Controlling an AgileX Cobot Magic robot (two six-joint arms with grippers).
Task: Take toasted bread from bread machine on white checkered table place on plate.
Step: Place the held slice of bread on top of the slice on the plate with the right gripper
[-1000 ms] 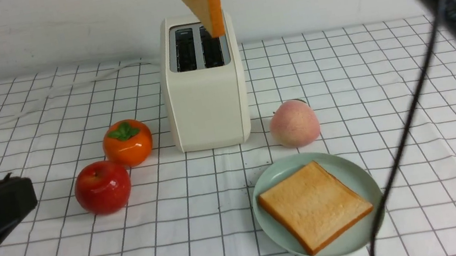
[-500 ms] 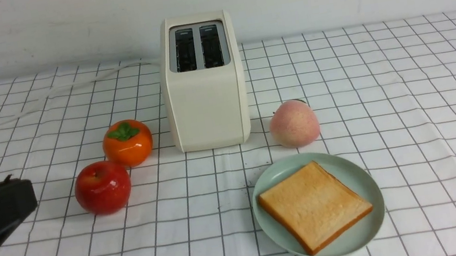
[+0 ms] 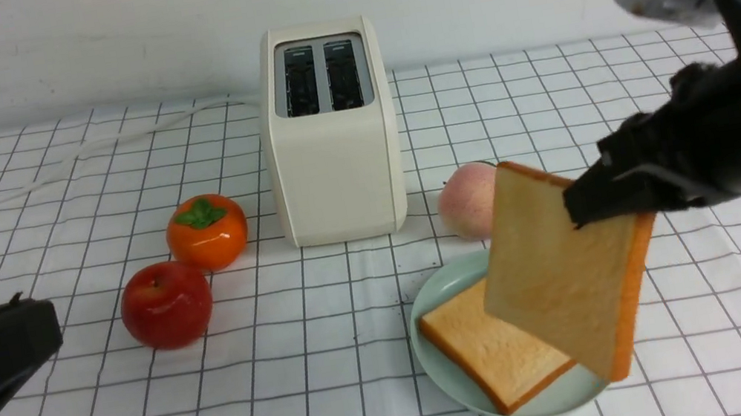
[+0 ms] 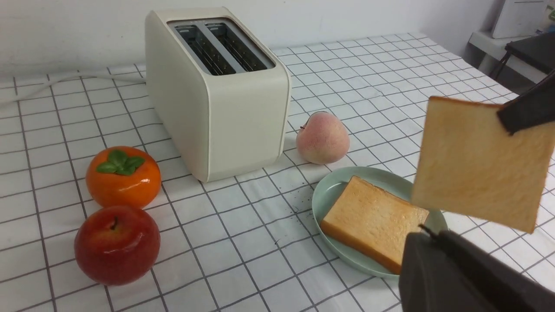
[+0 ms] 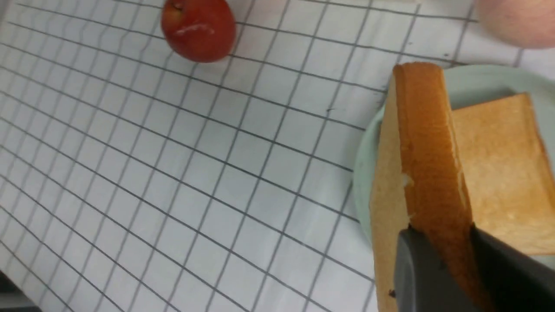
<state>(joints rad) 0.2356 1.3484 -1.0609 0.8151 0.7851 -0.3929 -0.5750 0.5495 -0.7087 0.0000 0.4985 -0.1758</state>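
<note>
The table (image 3: 621,83) carries the toaster (image 3: 335,161) and, nearer the robot, the plate (image 3: 443,282), with one slice (image 3: 488,350) lying flat on it. The second slice (image 3: 563,281) hangs above the plate, on edge and tilted, one corner pointing down. The right gripper (image 3: 577,203) pinches its upper edge. The left gripper (image 3: 47,322) rests with its jaws pressed together.

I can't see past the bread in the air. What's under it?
Under the held slice lies the plate with another slice flat on it. It covers part of both from the front.
</note>
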